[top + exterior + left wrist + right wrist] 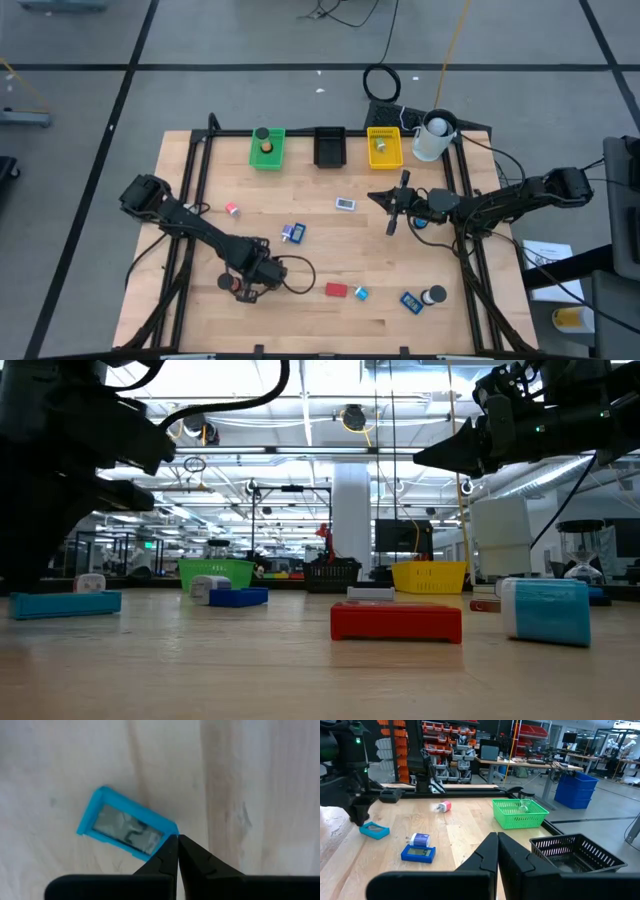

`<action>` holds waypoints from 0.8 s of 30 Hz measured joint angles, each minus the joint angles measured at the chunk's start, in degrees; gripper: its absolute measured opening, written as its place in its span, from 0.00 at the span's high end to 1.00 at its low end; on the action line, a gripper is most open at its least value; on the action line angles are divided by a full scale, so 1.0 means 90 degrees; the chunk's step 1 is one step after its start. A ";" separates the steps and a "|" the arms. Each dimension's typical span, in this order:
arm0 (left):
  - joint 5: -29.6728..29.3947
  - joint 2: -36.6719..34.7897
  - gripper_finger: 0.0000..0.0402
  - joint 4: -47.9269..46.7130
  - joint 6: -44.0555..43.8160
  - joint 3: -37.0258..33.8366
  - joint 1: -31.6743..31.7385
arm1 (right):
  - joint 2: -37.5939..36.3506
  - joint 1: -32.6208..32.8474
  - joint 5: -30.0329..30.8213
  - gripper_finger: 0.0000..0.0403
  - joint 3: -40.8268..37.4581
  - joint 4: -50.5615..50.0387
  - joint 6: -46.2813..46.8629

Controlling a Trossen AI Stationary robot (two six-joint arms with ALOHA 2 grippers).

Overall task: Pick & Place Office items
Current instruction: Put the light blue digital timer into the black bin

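On table [300,330]: 3 trays [329,147], 1 red block [336,290], 1 cup [433,137].

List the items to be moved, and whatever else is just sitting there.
To move: red block, blue blocks, pink piece, dark roll, cyan block.
Just sitting: green tray, black tray, yellow tray, white cup.

Pale matt wooden table [260,780]; glossy blue plastic block [125,829].
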 joint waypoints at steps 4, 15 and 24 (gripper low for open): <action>-0.0257 0.0000 0.91 -0.0013 -0.1269 0.0003 0.0182 | 0.0000 0.0000 0.0000 1.00 0.0000 0.0002 0.0000; -0.0027 0.0000 0.48 0.0018 -0.2767 0.0003 0.0594 | 0.0000 0.0000 -0.0001 1.00 0.0000 0.0002 0.0000; -0.0114 0.0002 0.26 0.0449 -0.3396 -0.0336 0.0646 | 0.0000 -0.0001 -0.0002 1.00 0.0000 0.0000 0.0002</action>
